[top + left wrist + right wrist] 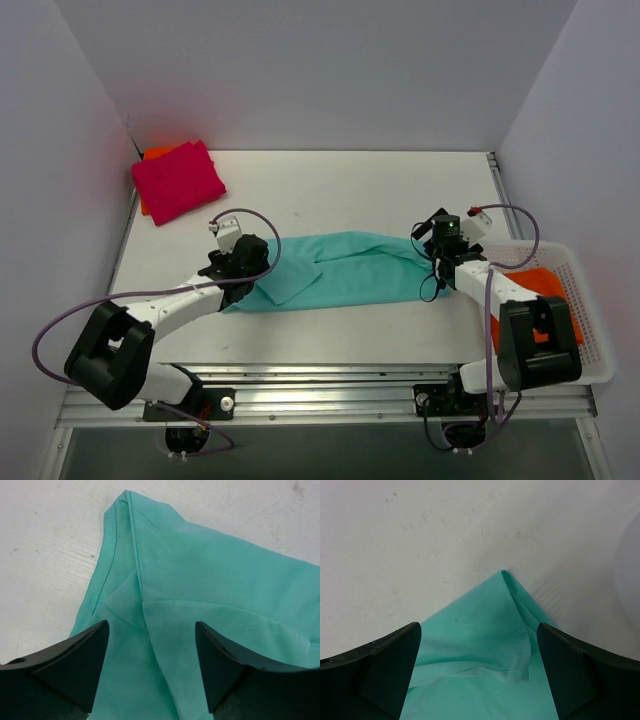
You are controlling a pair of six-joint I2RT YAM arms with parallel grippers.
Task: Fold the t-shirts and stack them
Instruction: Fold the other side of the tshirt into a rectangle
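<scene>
At the right edge of the top view, a white plastic basket (593,320) holds orange cloth (545,282), probably one t-shirt, though the arm hides part of it. One teal t-shirt (350,270) lies folded into a long band across the middle of the white table (380,190). One folded magenta t-shirt (178,180) sits at the upper left on a folded orange t-shirt (155,153). The left gripper (151,628) and the right gripper (478,630) each stand wide apart over one end of the teal t-shirt, holding nothing. Pale grey walls (300,70) enclose the table on three sides.
</scene>
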